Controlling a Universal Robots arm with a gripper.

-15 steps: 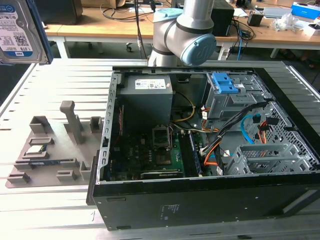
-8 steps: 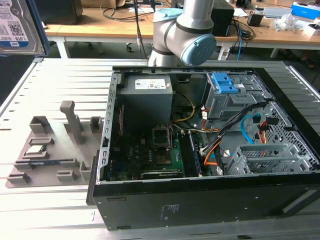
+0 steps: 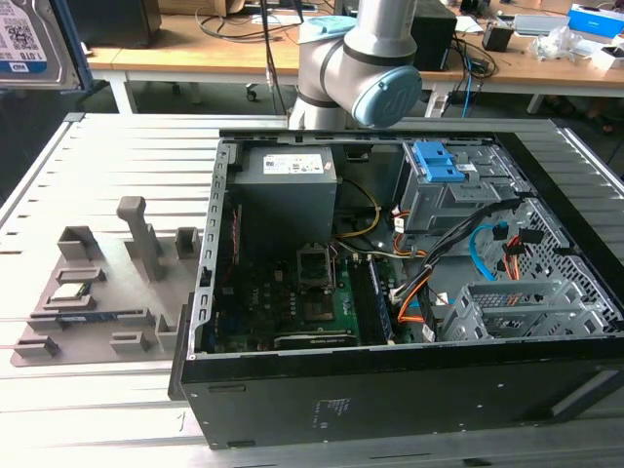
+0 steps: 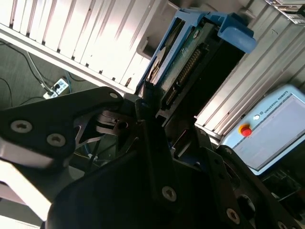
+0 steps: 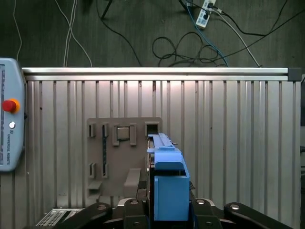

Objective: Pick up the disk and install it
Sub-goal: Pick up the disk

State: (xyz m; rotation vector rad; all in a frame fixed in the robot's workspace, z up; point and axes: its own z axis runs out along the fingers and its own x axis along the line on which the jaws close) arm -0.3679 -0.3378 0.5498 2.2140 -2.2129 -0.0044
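The disk point(image 3: 29, 44), silver with a blue-and-white label, hangs high at the exterior view's upper left, well above the table. In both wrist views it sits edge-on in its blue carrier bracket point(image 5: 167, 183), with the connector edge point(image 4: 188, 64) pointing back toward the wrist. My gripper point(image 4: 151, 112) is shut on the disk, its dark fingers point(image 5: 143, 210) clamping the carrier from both sides. Straight below the held disk lies the grey parts fixture point(image 5: 121, 157) on the ribbed table.
The open computer case point(image 3: 210, 292) lies on the table to the exterior view's right, with a drive cage with blue latches point(image 3: 439, 166), a second metal cage point(image 3: 517, 312) and the power-supply box point(image 3: 288, 185). A teach pendant point(image 5: 7, 119) rests beside the table. Cables run across the floor point(image 5: 190, 43).
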